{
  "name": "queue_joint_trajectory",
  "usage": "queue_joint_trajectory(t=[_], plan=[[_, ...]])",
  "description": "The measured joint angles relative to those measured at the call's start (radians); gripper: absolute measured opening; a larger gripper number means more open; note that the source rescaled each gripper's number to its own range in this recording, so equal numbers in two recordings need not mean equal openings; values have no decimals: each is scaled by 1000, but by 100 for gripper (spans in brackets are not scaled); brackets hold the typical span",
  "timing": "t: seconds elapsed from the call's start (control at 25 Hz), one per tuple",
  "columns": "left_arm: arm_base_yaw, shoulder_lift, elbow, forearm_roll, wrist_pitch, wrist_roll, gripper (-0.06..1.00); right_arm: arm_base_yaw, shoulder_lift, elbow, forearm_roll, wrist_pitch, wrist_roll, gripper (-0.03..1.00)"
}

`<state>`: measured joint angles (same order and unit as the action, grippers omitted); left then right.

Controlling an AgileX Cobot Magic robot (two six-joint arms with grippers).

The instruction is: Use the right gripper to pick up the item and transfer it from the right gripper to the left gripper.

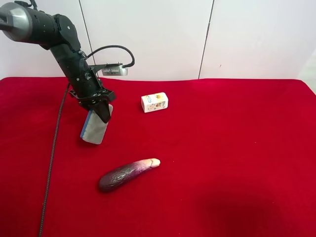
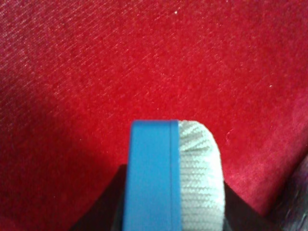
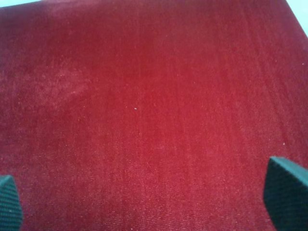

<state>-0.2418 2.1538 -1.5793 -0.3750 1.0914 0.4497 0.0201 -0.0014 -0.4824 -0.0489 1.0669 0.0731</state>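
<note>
Left gripper (image 1: pixel 104 112) clamped the item (image 1: pixel 95 129) by its top end at upper left of the frame; light, stiff, felt-faced, best pinched across its flat faces; right gripper (image 3: pixel 144 202) stood open

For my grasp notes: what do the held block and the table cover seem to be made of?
The item: blue backing looks like smooth, matte hard plastic with an even face; grey face looks like woven or felt-like fabric, showing a ribbed weave. The table cover: probably red velvet-like cloth with short nap and faint sheen.
</note>
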Motion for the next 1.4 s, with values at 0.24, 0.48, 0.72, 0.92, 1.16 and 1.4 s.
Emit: queue_joint_trajectory(t=[0.24,0.48,0.72,0.92,1.16,1.4], plan=[[-1,0,0,-1,-2,-11,57,0,0,0,0,0,0,100],[-1,0,0,-2,-12,-16,98,0,0,0,0,0,0,100],[-1,0,0,-2,-13,-17,100,0,0,0,0,0,0,100],[-1,0,0,-2,-13,-18,100,0,0,0,0,0,0,100],[-1,-29,0,-1,5,-20,100,0,0,0,0,0,0,100],[-1,-165,1,0,89,-39,100,0,0,0,0,0,0,100]])
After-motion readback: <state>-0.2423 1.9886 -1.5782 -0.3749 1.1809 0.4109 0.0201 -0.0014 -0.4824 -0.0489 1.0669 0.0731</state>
